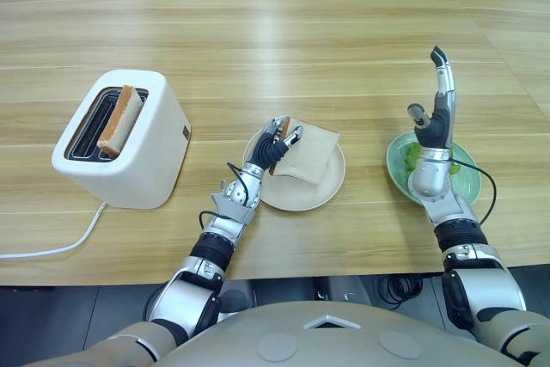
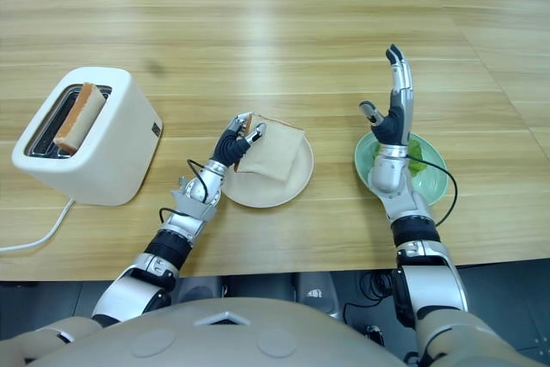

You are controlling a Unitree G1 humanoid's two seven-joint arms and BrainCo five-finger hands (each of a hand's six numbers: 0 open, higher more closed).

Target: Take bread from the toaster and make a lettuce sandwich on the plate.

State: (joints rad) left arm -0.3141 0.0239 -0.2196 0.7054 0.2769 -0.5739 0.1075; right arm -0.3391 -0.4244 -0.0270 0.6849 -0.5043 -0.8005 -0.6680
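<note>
On the wooden table [image 1: 258,32], left eye view: white toaster [image 1: 129,156] at left, one bread slice [image 1: 120,119] upright in its slot. Plate [image 1: 320,195] at centre, second slice [image 1: 311,152] held above it, its left edge pinched by the left hand [image 1: 277,145].

Right eye view: right hand [image 2: 394,118] upright, fingers spread, holding nothing, above the green bowl [image 2: 434,180]. Lettuce [image 2: 417,156] inside the bowl. White cord [image 2: 34,229] trails from the toaster.
</note>
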